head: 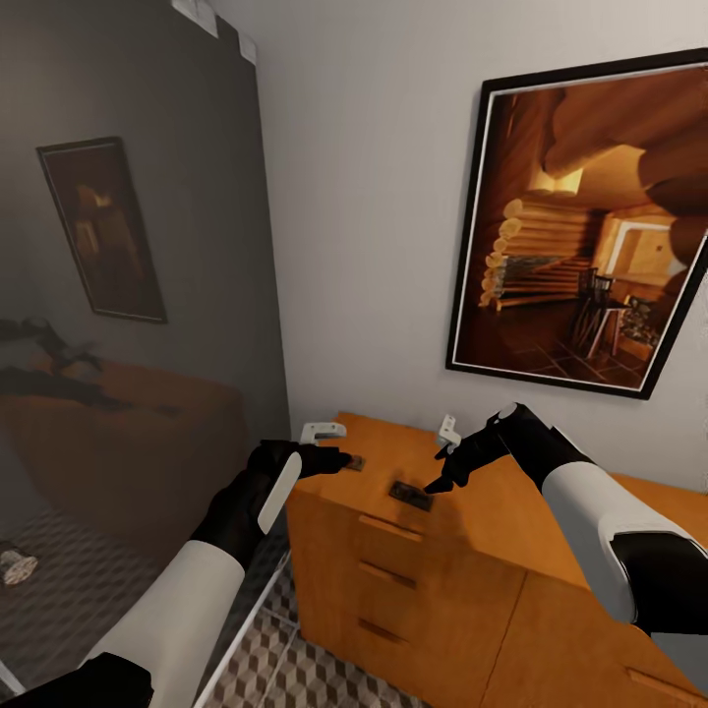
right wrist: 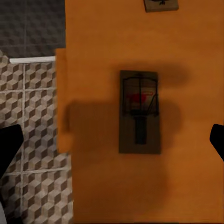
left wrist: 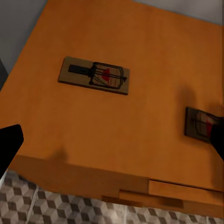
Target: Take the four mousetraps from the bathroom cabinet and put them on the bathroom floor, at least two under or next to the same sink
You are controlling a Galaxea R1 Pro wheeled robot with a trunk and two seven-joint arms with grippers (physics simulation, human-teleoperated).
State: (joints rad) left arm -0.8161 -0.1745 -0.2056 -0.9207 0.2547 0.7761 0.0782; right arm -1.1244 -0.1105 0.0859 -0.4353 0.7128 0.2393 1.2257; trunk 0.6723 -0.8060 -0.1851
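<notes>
Two mousetraps lie flat on the orange-brown cabinet, which has a smooth top and bar-handled drawers. One mousetrap sits by the cabinet's left edge, just ahead of my left gripper; the left wrist view shows this trap beyond the open gripper. The other mousetrap lies under my right gripper. In the right wrist view that trap is centred between the spread fingers of the open gripper. Cube-patterned bathroom floor shows beside the cabinet. The bathroom sink is out of view.
A dark tinted glass shower panel with a white bottom rail stands just left of the cabinet. Two small white brackets are parts of my grippers. A framed log-cabin picture hangs on the wall above.
</notes>
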